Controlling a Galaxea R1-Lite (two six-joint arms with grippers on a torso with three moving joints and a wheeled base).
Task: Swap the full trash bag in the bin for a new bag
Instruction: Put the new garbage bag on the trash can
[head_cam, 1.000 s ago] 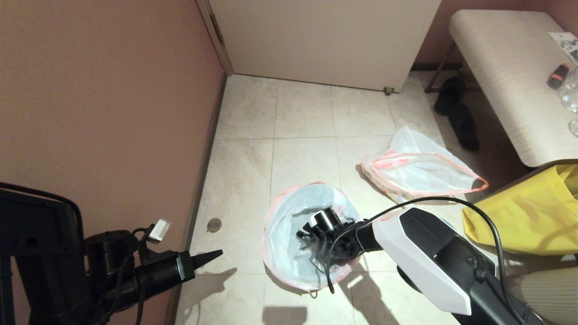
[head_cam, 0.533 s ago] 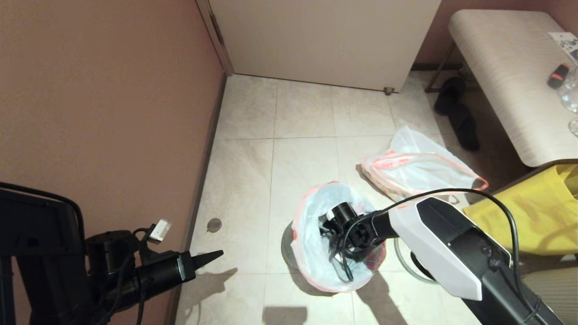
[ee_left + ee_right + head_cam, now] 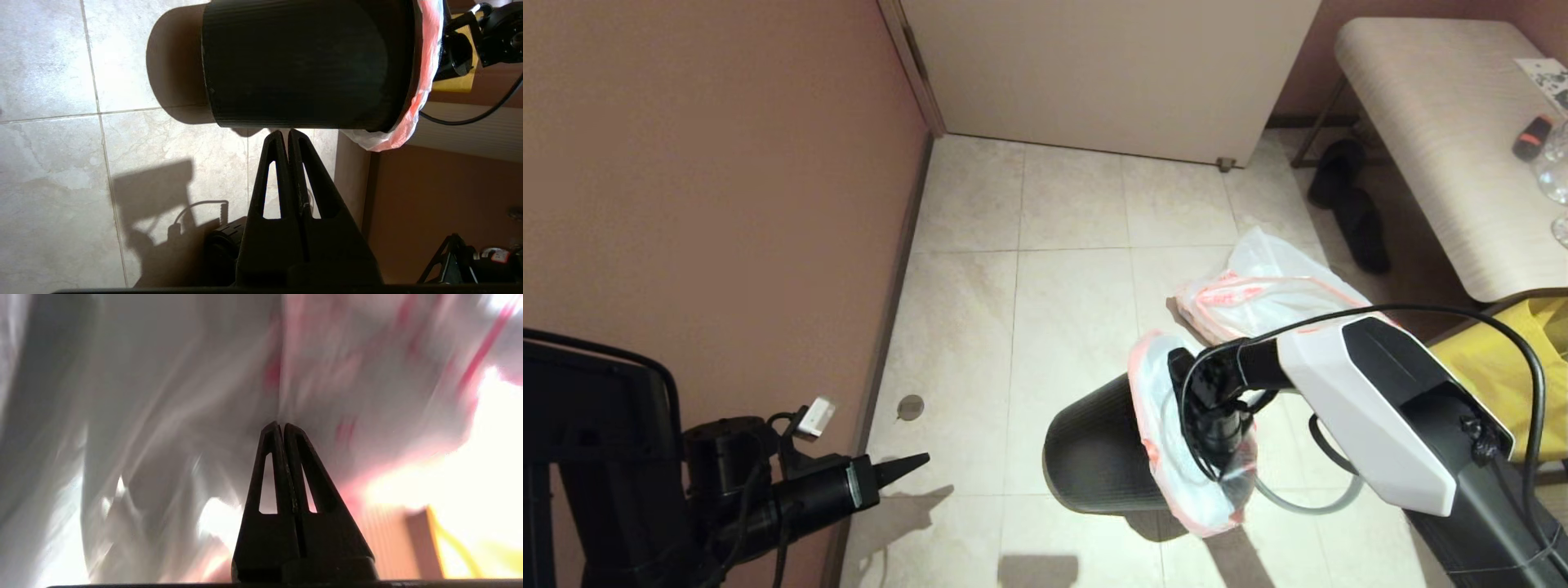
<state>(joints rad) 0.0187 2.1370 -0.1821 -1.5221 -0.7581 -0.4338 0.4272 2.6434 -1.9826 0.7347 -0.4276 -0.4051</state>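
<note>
Bin tipped sideways, right gripper pinching its bag

Bin point(image 3: 1094, 449) tilted hard, nearly on its side on the tile floor point(image 3: 1070, 245), ribbed black wall facing the robot's left, mouth facing the robot's right. New bag point(image 3: 1168, 457) sits in that mouth, pink-red hem folded over the rim and sagging out at the lower edge.

Right gripper point(image 3: 1217, 441) is inside the bag mouth, at the hem on the near-right side of the bin. Right wrist view: fingers point(image 3: 282, 435) pressed together with the tips against the white film point(image 3: 184, 396), which fills the view right in front of them; looks clenched on bag plastic. Grey hoop rim point(image 3: 1307, 502) lies on the floor just to the right of the bin, under the right arm, partly hidden.

Left gripper point(image 3: 907, 467) is parked low on the left near the brown wall point(image 3: 711, 188), well apart from the bin, pointing toward it. Left wrist view: jaws closed tight, nothing between them, bin wall point(image 3: 302, 61) ahead of the tips, not touching.

Full trash bag point(image 3: 1274, 302) lies on the floor behind the bin, apart from it. Yellow bag point(image 3: 1503, 384) at far right, beside the right arm.
</note>
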